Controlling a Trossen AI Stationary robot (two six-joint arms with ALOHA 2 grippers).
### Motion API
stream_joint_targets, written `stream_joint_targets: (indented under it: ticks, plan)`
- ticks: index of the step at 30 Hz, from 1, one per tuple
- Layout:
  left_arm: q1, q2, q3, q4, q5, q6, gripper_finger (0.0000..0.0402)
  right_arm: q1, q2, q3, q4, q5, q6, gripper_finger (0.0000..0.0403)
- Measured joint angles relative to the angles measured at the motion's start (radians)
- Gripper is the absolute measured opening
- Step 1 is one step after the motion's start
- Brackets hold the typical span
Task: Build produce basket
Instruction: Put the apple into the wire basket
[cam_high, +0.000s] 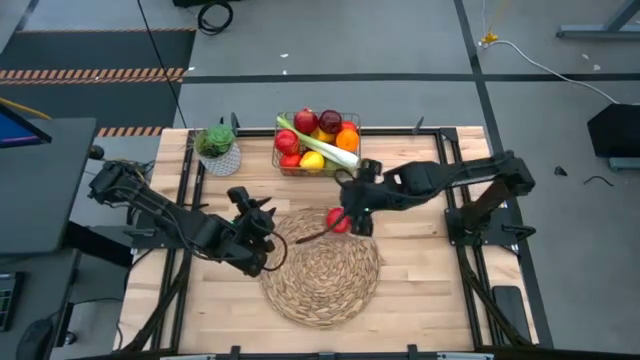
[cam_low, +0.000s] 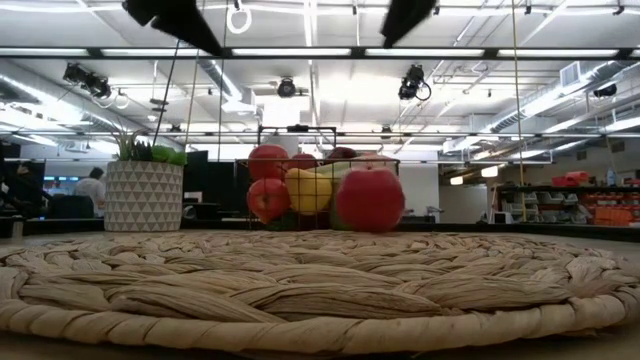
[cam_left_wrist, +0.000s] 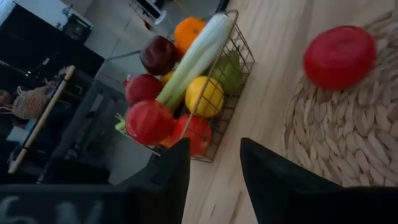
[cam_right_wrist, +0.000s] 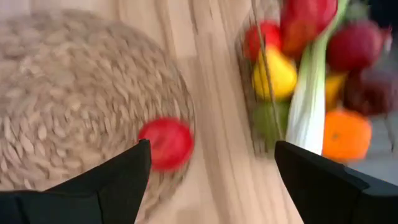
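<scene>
The wire basket (cam_high: 316, 150) stands at the table's far middle, filled with produce: red apples, an orange (cam_left_wrist: 188, 31), a lemon (cam_left_wrist: 204, 96), and a leek (cam_left_wrist: 196, 59) lying across the top. One red apple (cam_high: 338, 221) rests on the far rim of the round straw mat (cam_high: 322, 268), on the basket's near side. My right gripper (cam_high: 352, 207) hovers open high above this apple; in its wrist view the apple (cam_right_wrist: 166, 144) shows below, between the wide-set fingers, apart from them. My left gripper (cam_high: 258, 208) hangs open over the mat's left edge, pointing toward the basket.
A white patterned pot with a green plant (cam_high: 218, 148) stands left of the basket. The straw mat (cam_low: 320, 290) fills the table's middle, with bare wood (cam_high: 430, 290) to its right and left. Black rails (cam_high: 470, 250) run along the table's sides.
</scene>
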Motion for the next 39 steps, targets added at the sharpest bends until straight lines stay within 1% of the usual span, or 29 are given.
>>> stream_joint_targets:
  ticks: [2, 3, 5, 8, 10, 14, 17, 18, 21, 23, 25, 29, 31, 35, 37, 39]
  plan:
    - [0.002, -0.012, -0.042, 0.032, 0.013, 0.000, 0.0139, 0.016, -0.043, -0.070, -0.003, 0.001, 0.051, 0.0346]
    - [0.010, -0.021, -0.078, 0.073, 0.038, 0.003, 0.0133, 0.026, -0.063, -0.109, 0.002, -0.002, 0.072, 0.0346]
    - [0.033, -0.042, -0.166, 0.180, 0.127, 0.027, 0.0121, 0.043, -0.104, -0.199, 0.034, -0.001, 0.102, 0.0346]
    - [0.077, -0.086, -0.318, 0.408, 0.286, 0.081, 0.0099, 0.054, -0.133, -0.352, 0.113, 0.003, 0.126, 0.0346]
    - [0.101, -0.117, -0.402, 0.551, 0.346, 0.111, 0.0083, 0.054, -0.151, -0.453, 0.216, 0.003, 0.135, 0.0346]
    - [0.137, -0.189, -0.532, 0.866, 0.418, 0.206, 0.0055, 0.055, -0.172, -0.642, 0.487, -0.016, 0.125, 0.0346]
    - [0.160, -0.229, -0.619, 1.120, 0.489, 0.298, 0.0038, 0.055, -0.187, -0.753, 0.650, -0.017, 0.110, 0.0346]
    - [0.169, -0.234, -0.644, 1.199, 0.512, 0.321, 0.0034, 0.055, -0.196, -0.788, 0.708, -0.001, 0.107, 0.0346]
    - [0.196, -0.240, -0.704, 1.346, 0.557, 0.354, 0.0021, 0.055, -0.219, -0.910, 0.895, 0.031, 0.097, 0.0346]
    - [0.215, -0.240, -0.731, 1.384, 0.569, 0.357, 0.0016, 0.055, -0.235, -0.980, 1.007, 0.055, 0.090, 0.0346]
    - [0.232, -0.239, -0.753, 1.381, 0.574, 0.333, 0.0012, 0.055, -0.253, -1.041, 1.080, 0.087, 0.090, 0.0346]
    - [0.255, -0.238, -0.772, 1.395, 0.610, 0.301, 0.0012, 0.055, -0.271, -1.129, 1.157, 0.135, 0.111, 0.0346]
    - [0.262, -0.238, -0.772, 1.400, 0.617, 0.295, 0.0012, 0.054, -0.271, -1.162, 1.208, 0.136, 0.128, 0.0346]
    - [0.279, -0.221, -0.774, 1.397, 0.632, 0.308, 0.0009, 0.049, -0.260, -1.210, 1.239, 0.137, 0.167, 0.0346]
    - [0.293, -0.213, -0.772, 1.411, 0.670, 0.325, 0.0008, 0.047, -0.252, -1.232, 1.278, 0.156, 0.184, 0.0346]
    - [0.309, -0.197, -0.773, 1.437, 0.725, 0.356, 0.0009, 0.048, -0.249, -1.257, 1.309, 0.197, 0.185, 0.0346]
